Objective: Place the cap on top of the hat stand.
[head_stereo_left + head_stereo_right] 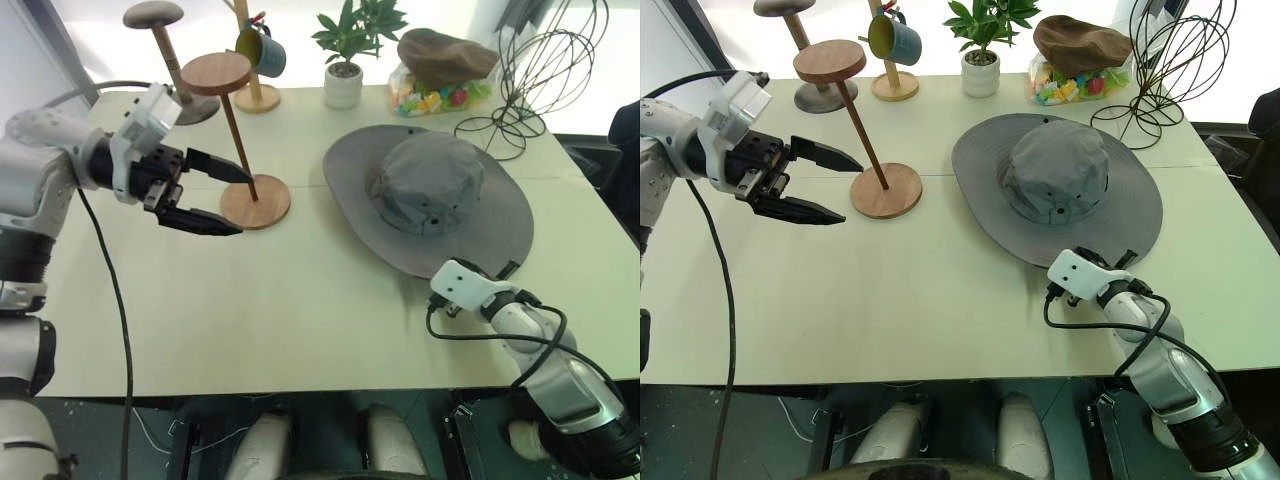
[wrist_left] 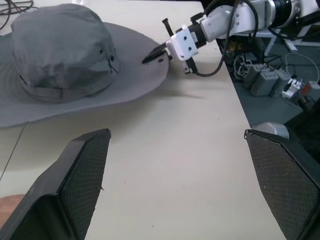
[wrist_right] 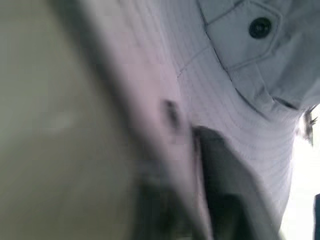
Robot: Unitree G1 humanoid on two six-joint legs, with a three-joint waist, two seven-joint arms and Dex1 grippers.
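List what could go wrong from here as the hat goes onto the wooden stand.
1. The right gripper is shut on the edge of the cap's floppy brim alone, so the fabric may slip out or the cap may hang lopsided when lifted.
2. The hat stand has a thin slanted stem; a swinging brim could tip it.
3. The left gripper hangs open close to the stand's stem, so a small move might knock it.
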